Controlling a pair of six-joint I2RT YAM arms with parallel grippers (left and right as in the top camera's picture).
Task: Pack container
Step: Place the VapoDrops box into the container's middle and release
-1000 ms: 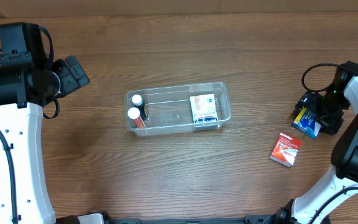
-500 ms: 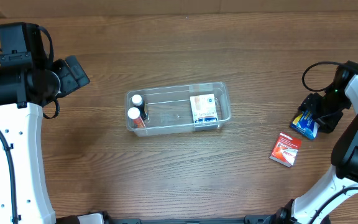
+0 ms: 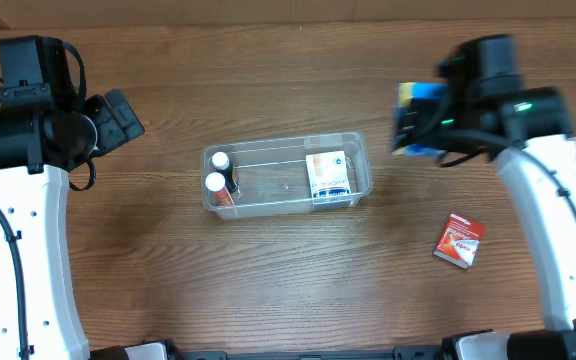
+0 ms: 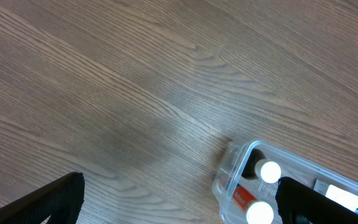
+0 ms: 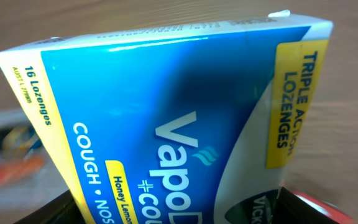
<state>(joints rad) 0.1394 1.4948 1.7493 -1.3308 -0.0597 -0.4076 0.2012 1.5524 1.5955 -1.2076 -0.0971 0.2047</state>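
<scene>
Container [image 3: 273,182] sits mid-table, about half packed, I judge: two bottles [image 3: 214,182] at its 9 o'clock end, white box [image 3: 328,175] at 3; right gripper [image 3: 418,125], at 2 o'clock, clamps a blue box [image 5: 166,112] aloft; red box [image 3: 459,241] waits at 4; left gripper [image 3: 123,115] spread, empty.

Plain brown wood-grain table [image 3: 268,290], and only two things sit straight on it. The clear container [image 3: 286,176] stands flat between the two pincers, off to the left of the right pincer [image 3: 420,122] and to the right of the left pincer [image 3: 120,118], a bit nearer the robot than both. A small red box [image 3: 459,241] lies flat, closer to the robot than the right pincer and slightly to its right, well apart from the container.
</scene>
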